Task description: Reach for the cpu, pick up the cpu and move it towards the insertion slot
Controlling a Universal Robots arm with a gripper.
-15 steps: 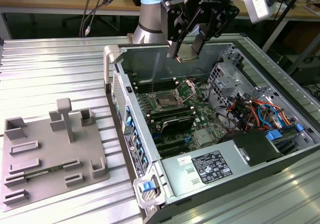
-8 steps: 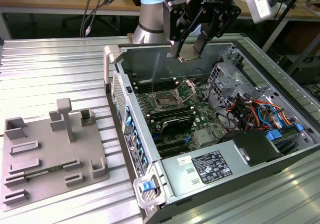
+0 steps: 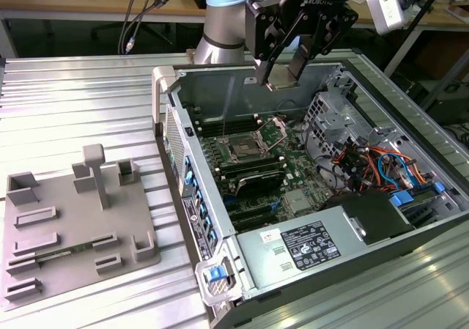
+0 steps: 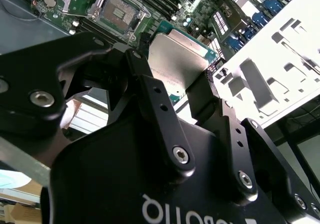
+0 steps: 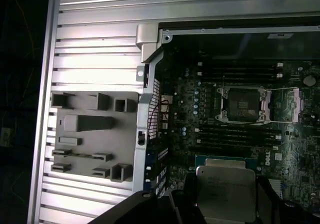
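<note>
Cpu [image 5: 223, 190], flat silvery square, tool-clamped [image 3: 281, 75].

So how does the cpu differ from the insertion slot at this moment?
The cpu is held in the air between the fingers of the gripper; the insertion slot sits fixed on the motherboard. The cpu shows a plain silvery top; the insertion slot has a dark centre inside a shiny frame, its bracket swung open. Both are square.
</note>
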